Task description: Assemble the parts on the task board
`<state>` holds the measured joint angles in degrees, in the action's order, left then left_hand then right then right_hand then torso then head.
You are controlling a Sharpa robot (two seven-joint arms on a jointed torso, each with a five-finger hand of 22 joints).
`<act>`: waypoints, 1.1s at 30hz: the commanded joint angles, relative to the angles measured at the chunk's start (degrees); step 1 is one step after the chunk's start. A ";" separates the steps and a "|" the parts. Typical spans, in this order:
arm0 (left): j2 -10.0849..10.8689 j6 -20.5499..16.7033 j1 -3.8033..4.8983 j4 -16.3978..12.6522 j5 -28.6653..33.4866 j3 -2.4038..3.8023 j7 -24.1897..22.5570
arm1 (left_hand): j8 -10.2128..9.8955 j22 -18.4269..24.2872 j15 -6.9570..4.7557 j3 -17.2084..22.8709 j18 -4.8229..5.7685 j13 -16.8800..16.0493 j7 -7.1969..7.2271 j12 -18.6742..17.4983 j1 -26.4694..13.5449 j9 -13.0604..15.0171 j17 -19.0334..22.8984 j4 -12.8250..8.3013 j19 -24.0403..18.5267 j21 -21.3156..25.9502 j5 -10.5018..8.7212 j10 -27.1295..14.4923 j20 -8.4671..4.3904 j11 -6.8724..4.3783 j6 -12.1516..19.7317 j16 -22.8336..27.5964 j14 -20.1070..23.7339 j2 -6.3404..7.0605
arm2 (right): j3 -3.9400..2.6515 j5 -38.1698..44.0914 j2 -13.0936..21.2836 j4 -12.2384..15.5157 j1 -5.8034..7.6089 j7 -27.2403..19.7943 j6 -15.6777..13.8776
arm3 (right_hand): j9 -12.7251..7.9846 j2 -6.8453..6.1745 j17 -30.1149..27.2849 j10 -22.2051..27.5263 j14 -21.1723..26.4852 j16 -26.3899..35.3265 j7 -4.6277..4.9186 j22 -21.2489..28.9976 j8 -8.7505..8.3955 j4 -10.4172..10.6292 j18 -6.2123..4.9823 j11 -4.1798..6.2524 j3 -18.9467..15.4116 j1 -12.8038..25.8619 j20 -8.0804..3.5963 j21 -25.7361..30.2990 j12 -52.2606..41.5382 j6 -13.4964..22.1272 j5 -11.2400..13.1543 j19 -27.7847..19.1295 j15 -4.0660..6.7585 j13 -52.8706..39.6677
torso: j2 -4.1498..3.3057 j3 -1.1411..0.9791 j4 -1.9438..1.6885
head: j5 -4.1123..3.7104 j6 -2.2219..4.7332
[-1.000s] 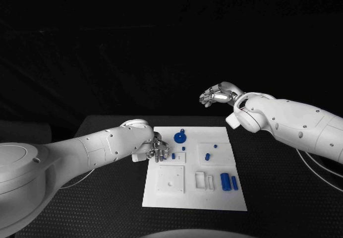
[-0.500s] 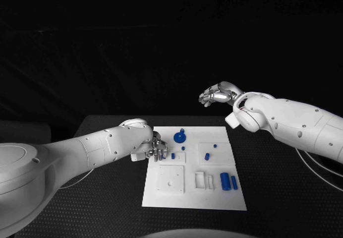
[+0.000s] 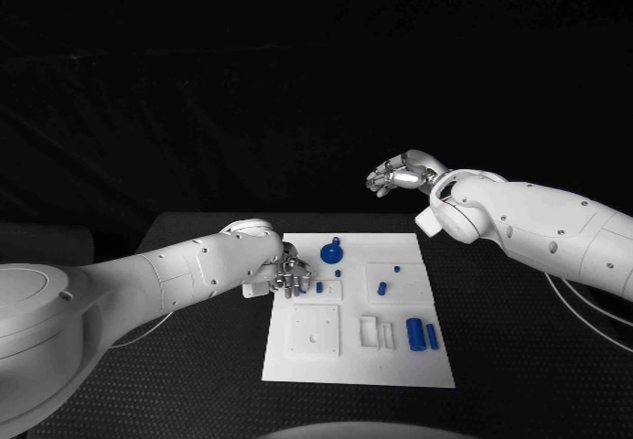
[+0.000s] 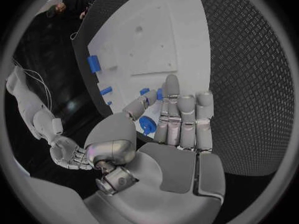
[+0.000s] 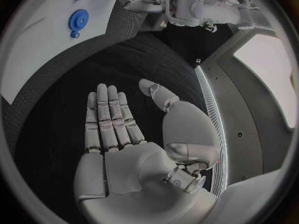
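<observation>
The white task board (image 3: 316,361) lies in the middle of the black table. On it are a round blue part (image 3: 333,252), small blue pegs (image 3: 382,288) and two blue cylinders (image 3: 423,334). My left hand (image 3: 288,274) hovers low over the board's left edge, fingers stretched out and holding a small blue peg (image 3: 318,287) between thumb and index finger. In the left wrist view the round part (image 4: 147,125) shows between thumb and fingers. My right hand (image 3: 402,174) is raised beyond the board's far edge, part open (image 5: 124,134), fingers loosely curled and nothing in it.
Raised white blocks with slots (image 3: 376,331) and a square plate (image 3: 316,327) sit on the near half of the board. Bare black table (image 3: 528,366) surrounds the board on both sides.
</observation>
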<state>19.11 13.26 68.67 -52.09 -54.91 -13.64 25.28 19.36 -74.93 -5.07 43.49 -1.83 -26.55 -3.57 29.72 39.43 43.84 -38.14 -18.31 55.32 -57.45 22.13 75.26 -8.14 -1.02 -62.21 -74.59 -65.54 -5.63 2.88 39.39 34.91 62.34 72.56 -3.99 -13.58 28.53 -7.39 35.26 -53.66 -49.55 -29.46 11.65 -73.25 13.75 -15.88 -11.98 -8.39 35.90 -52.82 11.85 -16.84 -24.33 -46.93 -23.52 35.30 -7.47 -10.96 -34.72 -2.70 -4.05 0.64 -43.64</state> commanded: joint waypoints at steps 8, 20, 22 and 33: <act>-0.23 -0.80 -0.11 -0.12 -1.24 -0.01 -0.98 | 0.08 -1.20 -3.53 3.66 -1.45 -0.20 0.21 0.45 0.67 0.10 0.16 1.48 0.07 -0.43 -0.13 0.88 -5.76 -1.46 -0.03 -0.23 -2.87 -0.93 | -0.04 0.00 0.03 0.12 0.01 -0.48 0.42 | -0.07 0.06 -0.08 -0.50 0.02 0.31 0.11 -0.13 0.40 0.03 0.49 -0.06 -0.26 -0.73 0.08 0.25 0.34 0.43 -0.14 0.01 -0.25 0.16 | -0.03 -0.01 0.02 | -0.03 0.05; 0.00 -1.40 -0.11 -0.44 -1.95 -0.01 -1.13 | 0.06 -1.19 -3.53 3.67 -1.46 -0.31 0.21 0.51 0.71 0.15 0.23 1.48 0.05 -0.47 -0.16 0.82 -5.77 -1.46 -0.03 -0.27 -2.86 -0.96 | -0.04 0.00 0.03 0.08 0.01 -0.46 0.49 | -0.09 0.06 -0.11 -0.53 0.02 0.32 0.10 -0.17 0.42 0.03 0.50 -0.05 -0.27 -0.74 0.08 0.30 0.36 0.42 -0.15 0.02 -0.25 0.25 | -0.06 0.00 0.03 | -0.10 -0.09; 0.00 -1.31 -0.11 -0.48 -2.24 -0.01 -1.17 | 0.05 -1.18 -3.53 3.67 -1.46 -0.32 0.21 0.52 0.72 0.16 0.23 1.48 0.05 -0.48 -0.16 0.81 -5.77 -1.46 -0.03 -0.28 -2.86 -0.96 | -0.04 0.00 0.02 0.07 0.01 -0.44 0.51 | -0.09 0.06 -0.12 -0.53 0.02 0.32 0.10 -0.17 0.43 0.03 0.50 -0.05 -0.28 -0.74 0.08 0.31 0.36 0.42 -0.15 0.02 -0.25 0.26 | -0.05 -0.01 0.01 | -0.11 -0.08; -0.03 -0.85 -0.11 -0.20 -2.47 -0.01 -1.10 | 0.03 -1.18 -3.53 3.68 -1.47 -0.37 0.21 0.54 0.74 0.19 0.27 1.49 0.04 -0.50 -0.16 0.76 -5.76 -1.46 -0.02 -0.30 -2.85 -0.96 | -0.04 0.00 -0.04 0.06 0.01 -0.38 0.72 | -0.11 0.06 -0.13 -0.54 0.02 0.32 0.10 -0.20 0.44 0.03 0.50 -0.05 -0.28 -0.75 0.08 0.33 0.37 0.42 -0.16 0.02 -0.25 0.30 | -0.01 0.00 0.01 | 0.00 0.00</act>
<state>19.11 12.39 68.57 -52.28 -56.73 -13.66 24.69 19.01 -74.91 -5.10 43.49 -1.84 -26.84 -3.67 29.95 39.51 43.96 -37.92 -18.31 55.29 -57.68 21.66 75.10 -7.96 -1.18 -62.11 -74.59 -65.51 -5.56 2.88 39.38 34.89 62.34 72.56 -3.96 -13.50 28.49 -7.16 35.21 -53.66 -49.54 -29.46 11.64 -73.36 13.95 -15.88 -11.97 -8.39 35.90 -53.04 11.85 -16.84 -24.33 -46.94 -23.52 35.30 -7.47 -10.73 -34.74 -2.71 -4.05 0.61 -43.71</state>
